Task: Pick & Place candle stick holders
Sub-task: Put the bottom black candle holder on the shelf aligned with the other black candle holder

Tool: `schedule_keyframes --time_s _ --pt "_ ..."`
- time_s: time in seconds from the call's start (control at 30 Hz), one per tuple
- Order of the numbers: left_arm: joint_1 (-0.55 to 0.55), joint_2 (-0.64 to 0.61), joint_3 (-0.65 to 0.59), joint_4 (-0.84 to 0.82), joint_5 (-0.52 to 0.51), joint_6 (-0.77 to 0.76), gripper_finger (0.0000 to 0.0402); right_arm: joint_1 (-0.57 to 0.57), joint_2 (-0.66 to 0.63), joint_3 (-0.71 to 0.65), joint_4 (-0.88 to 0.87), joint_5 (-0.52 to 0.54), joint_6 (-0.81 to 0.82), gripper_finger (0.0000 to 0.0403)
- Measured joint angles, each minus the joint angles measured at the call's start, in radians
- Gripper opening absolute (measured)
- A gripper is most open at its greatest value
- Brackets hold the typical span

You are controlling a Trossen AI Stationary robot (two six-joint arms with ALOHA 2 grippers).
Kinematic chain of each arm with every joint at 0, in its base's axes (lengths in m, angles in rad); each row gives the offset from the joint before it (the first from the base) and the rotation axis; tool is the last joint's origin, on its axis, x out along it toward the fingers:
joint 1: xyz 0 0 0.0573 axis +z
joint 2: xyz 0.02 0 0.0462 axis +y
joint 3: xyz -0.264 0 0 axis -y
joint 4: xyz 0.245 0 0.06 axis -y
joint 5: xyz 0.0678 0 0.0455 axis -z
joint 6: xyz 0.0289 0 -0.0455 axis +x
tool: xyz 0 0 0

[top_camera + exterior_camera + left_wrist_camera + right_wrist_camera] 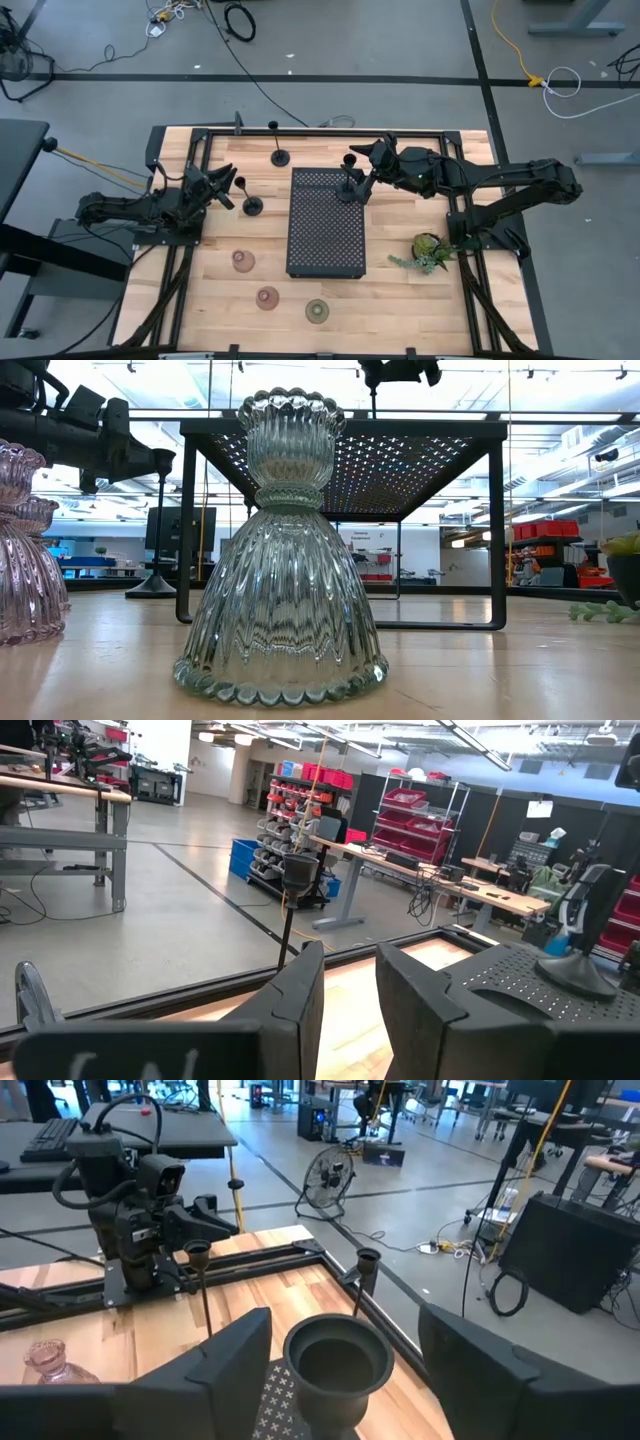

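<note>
The black perforated tray [327, 222] lies in the middle of the high view, its long side running from top to bottom of the frame. At its upper right corner stands a black candle stick holder [351, 186], upright, its round base on the tray surface. The right gripper [366, 180] is around the top of this holder. In the right wrist view the holder's cup [336, 1356] is seen between the two dark fingers [228, 1352], and there is a clear gap on each side, so the jaws stand wide and they hold nothing. I judge that this holder is already placed, and the coming move for this arm is to draw back from the stem, to the right in the high view, with the jaws open, because the stem's long axis is vertical and any push against it can tip it.

Two more black holders wait on the wood: one [253, 201] at the left of the tray, just beside the left gripper [222, 187], and one [280, 151] near the top edge of the table. The left arm is clearly nearer to both. Its jaws are partly closed with a narrow gap, empty as the left wrist view shows.

Three low glass cups [267, 297] stand in the lower left part of the table, well apart from both grippers.
</note>
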Motion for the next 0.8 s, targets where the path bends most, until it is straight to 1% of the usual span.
schedule_keyframes --time_s 0.17,0.3,0.6,0.67,0.73,0.8 --pt "0.0 0.0 0.0 0.0 0.0 0.0 0.0099 0.0 -0.015 0.0 0.004 0.014 -0.033 0.0267" --pt "0.0 0.0 0.0 -0.001 0.0 0.0 0.0099 0.0 -0.045 0.0 0.025 0.018 -0.053 0.0268" --pt "0.0 0.0 0.0 -0.046 0.01 0.009 0.0099 0.005 -0.153 0.0 0.03 0.02 -0.102 0.0265" --pt "0.0 0.0 0.004 -0.053 0.015 0.042 0.0101 0.005 -0.17 0.0 0.025 0.047 -0.105 0.0265" --pt "-0.001 0.0 0.022 -0.079 -0.014 0.086 0.011 0.005 -0.183 0.0 0.012 0.084 -0.105 0.0265" --pt "0.0 0.001 0.059 -0.091 -0.066 0.137 0.0124 0.005 -0.191 0.0 -0.009 0.105 -0.104 0.0265"
